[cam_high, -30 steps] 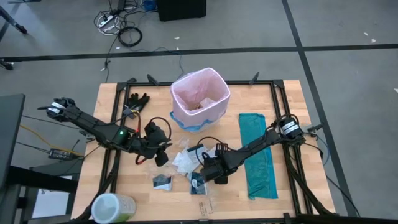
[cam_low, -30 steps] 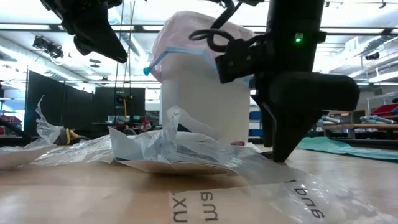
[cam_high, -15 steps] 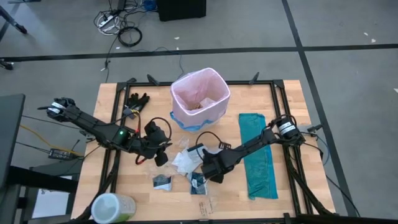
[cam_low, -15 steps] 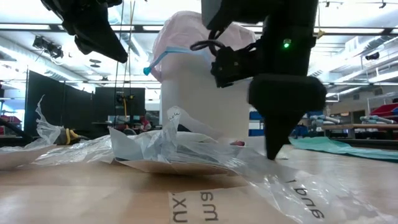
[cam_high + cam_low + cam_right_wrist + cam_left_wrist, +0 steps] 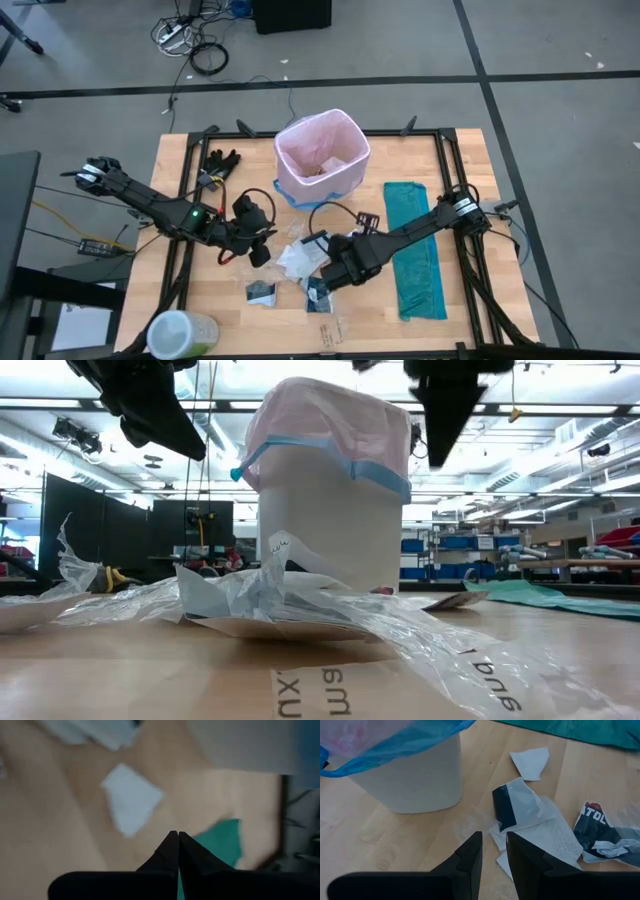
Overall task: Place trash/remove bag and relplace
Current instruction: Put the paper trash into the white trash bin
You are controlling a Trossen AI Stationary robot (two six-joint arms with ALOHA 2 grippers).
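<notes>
Item: table w/ bin [image 5: 322, 160], centre-far, lined w/ pink bag [image 5: 300, 135], blue band at rim [image 5: 330, 455]; bag on the bin, a few scraps already inside. Trash [image 5: 300, 262]: crumpled white papers, clear film, black-and-white packets, lying loose near-centre of table [image 5: 460, 150], just near of the bin. Green bag [image 5: 415, 250] flat at right, well apart from the pile. Black glove [image 5: 222, 160] far-left; green-lidded tub [image 5: 180, 333] near-left corner. Left gripper [image 5: 492, 847]: above the left edge of the pile, fingers nearly together w/ a thin gap, holding nothing, pointed at a white paper [image 5: 540, 827] and dark-edged packet [image 5: 512, 807]. Right gripper [image 5: 178, 837]: over the right edge of the pile, fingers pinched tight, nothing seen btwn them; white scrap [image 5: 132, 802] on the table beyond. Risks (judgement): both grippers crowd the same small pile, so arms may clash; thin film and light paper may slide away or drag neighbours when pinched; a clenched tool must open first or it only pushes scraps; a bump to the bin could tip it or pull the bag off its rim; cables near the right arm could snag. Writing: a packet shows "ATOL" [image 5: 595, 815], partly cut off; clear film in low view reads mirrored, approx "em" [image 5: 335, 690] and "xn", and film near it approx "and", unclear. No brand fully legible.
</notes>
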